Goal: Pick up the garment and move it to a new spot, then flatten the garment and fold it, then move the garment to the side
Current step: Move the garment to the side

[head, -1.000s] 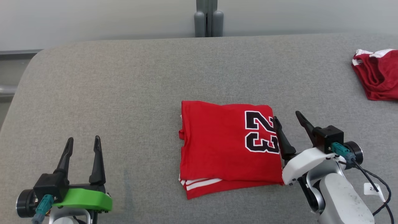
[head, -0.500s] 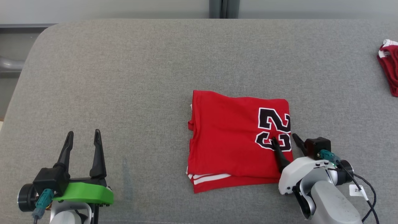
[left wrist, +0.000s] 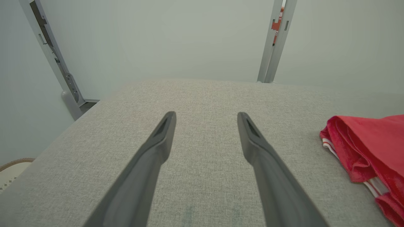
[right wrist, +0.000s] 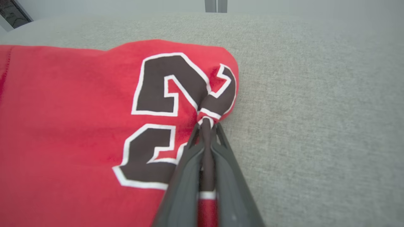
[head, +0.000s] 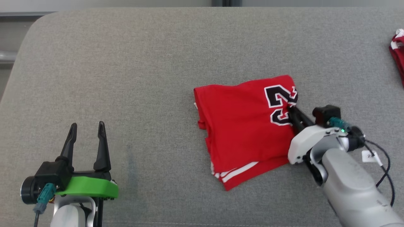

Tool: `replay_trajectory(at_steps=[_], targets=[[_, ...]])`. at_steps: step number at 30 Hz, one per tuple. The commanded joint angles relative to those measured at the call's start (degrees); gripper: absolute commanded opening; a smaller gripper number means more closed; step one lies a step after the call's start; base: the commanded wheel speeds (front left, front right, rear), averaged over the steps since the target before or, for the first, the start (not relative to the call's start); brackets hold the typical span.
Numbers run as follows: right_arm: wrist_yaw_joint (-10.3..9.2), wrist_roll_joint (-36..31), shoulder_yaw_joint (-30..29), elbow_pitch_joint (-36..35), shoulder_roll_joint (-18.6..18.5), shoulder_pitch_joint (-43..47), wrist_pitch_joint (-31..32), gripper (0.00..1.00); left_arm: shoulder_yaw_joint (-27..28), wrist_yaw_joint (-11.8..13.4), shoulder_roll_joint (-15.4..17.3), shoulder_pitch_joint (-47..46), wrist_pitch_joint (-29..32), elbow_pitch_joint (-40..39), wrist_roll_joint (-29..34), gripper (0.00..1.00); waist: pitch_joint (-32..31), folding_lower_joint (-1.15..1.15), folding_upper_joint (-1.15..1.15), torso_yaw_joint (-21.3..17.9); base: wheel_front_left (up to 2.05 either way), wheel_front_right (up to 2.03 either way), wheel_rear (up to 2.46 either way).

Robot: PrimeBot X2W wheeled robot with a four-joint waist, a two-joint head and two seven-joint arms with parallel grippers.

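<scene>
The garment (head: 243,129) is a folded red jersey with a black and white 23, lying on the grey padded table, skewed with its right side raised toward the far edge. My right gripper (head: 292,110) is shut on the jersey's right edge at the number; in the right wrist view the cloth (right wrist: 176,104) is pinched between the closed fingers (right wrist: 189,170). My left gripper (head: 86,134) stands open at the lower left, well clear of the jersey, with nothing between its fingers (left wrist: 148,164). The jersey's left folded edge (left wrist: 363,151) shows at the right of the left wrist view.
The grey table (head: 142,63) has a rounded far left corner. Another dark red garment (head: 398,53) lies at the far right edge. A metal post (left wrist: 276,41) stands behind the table against a pale wall.
The right gripper closed on the jersey's right edge and pulled it, so the jersey has rotated and its right side has lifted away. The head camera tilted down. The left gripper stayed open.
</scene>
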Motion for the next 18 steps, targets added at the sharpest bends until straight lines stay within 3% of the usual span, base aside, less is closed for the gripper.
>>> replay_trajectory(at_steps=[1, 10, 18], targets=[[-0.14, -0.06, 0.37, -0.5, -2.23, -2.42, 0.63, 0.0, -0.16, -0.15, -0.05, -1.51, -0.14, -0.39, -0.26, 1.0, 2.31, 0.0, 0.0, -0.66, 0.0, 0.0, 0.0], [-0.14, 2.06, 4.01, -6.79, -16.91, -15.32, 6.67, 0.0, -0.75, -0.15, -0.15, -6.42, -0.14, -2.35, -0.33, 1.0, 12.62, 0.0, 0.0, -4.83, 0.0, 0.0, 0.0], [-0.13, 6.71, 0.95, -13.72, -31.13, -19.91, 11.44, 0.0, -2.51, -0.15, 1.09, -11.47, -0.15, -3.6, 1.01, 1.0, 20.17, 0.0, 0.0, -8.79, 0.0, 0.0, 0.0]])
